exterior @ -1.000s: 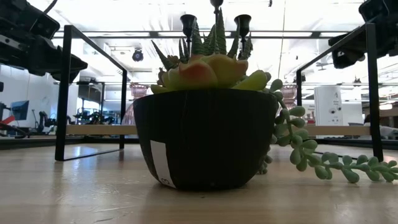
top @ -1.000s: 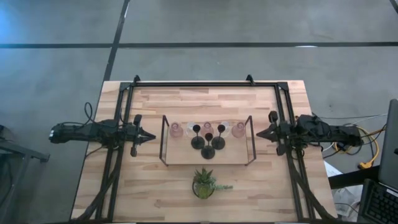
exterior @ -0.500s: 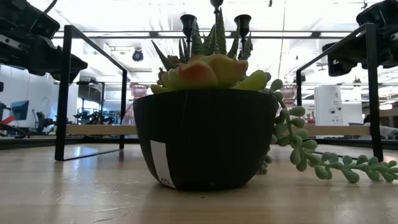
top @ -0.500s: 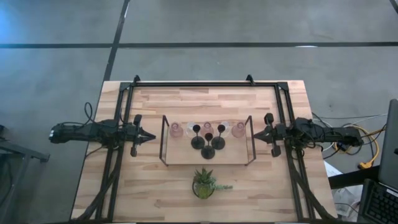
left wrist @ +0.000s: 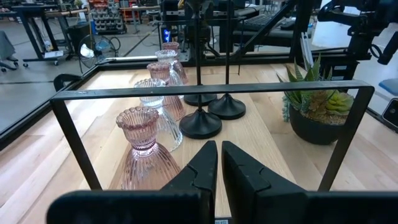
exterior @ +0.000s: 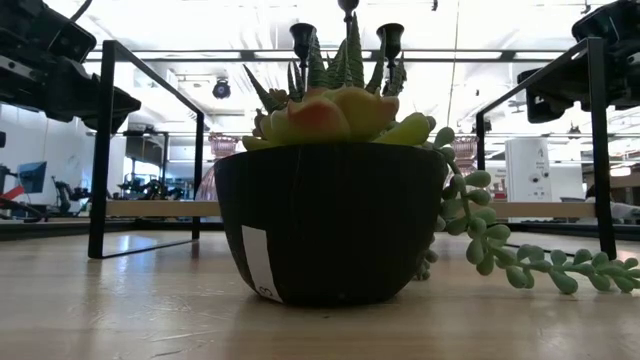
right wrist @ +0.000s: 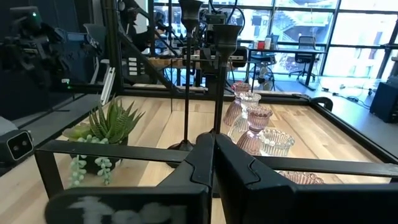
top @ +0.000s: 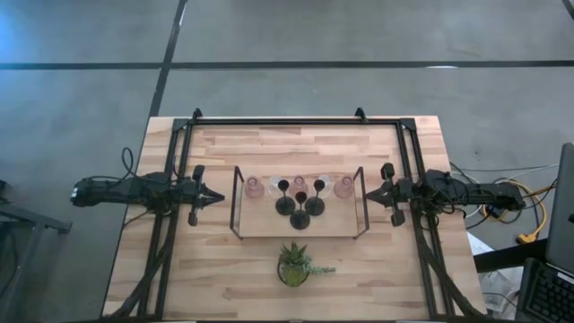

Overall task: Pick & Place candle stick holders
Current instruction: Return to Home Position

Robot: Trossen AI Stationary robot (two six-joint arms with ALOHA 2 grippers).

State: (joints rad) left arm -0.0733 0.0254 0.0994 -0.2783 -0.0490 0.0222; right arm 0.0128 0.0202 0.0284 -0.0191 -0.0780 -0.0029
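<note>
Candle stick holders (top: 285, 205) crowd the tray (top: 260, 224), plant (top: 294, 263) near; left claw (top: 220, 196) and right claw (top: 369, 192) closed, flanking.

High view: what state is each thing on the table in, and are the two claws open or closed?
Black candle holders: upright on the tray.
Glass holders: upright, in a row on the tray.
Potted plant: upright, outside the tray.
Left gripper: shut, empty, left of the tray.
Right gripper: shut, empty, right of the tray.

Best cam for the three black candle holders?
Left wrist view: black candle holders close, bases and stems clear. High view shows three, small, from above; right wrist, stems and cups; low, only cups above plant.
</note>
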